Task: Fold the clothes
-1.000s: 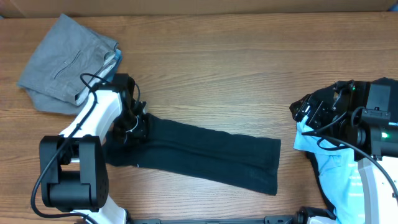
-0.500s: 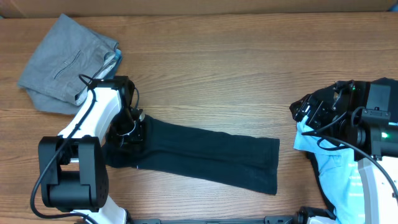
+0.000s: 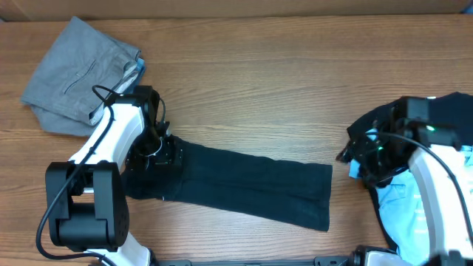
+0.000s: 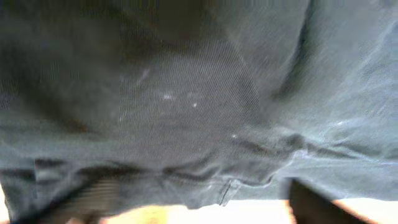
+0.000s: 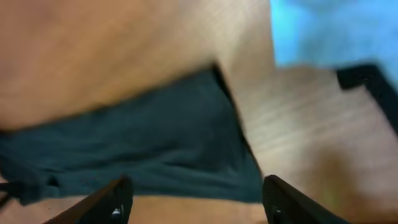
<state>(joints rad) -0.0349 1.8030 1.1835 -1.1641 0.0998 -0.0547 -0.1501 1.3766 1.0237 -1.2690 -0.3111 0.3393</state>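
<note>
The dark navy T-shirt (image 3: pixel 244 185) lies as a long folded strip on the table (image 3: pixel 259 89). Both grippers gape empty — the left gripper (image 3: pixel 158 152) over its left end, the right gripper (image 5: pixel 198 202) near its right edge. A shallow pinch there risks catching one layer — undoing the fold.

Left arm (image 3: pixel 112 139): a curved white link, boxy black joints, and a thin black cable (image 3: pixel 100 94) looping above. Right arm (image 3: pixel 437 181): white and black too. Right gripper (image 5: pixel 198 186): black fingers.
</note>
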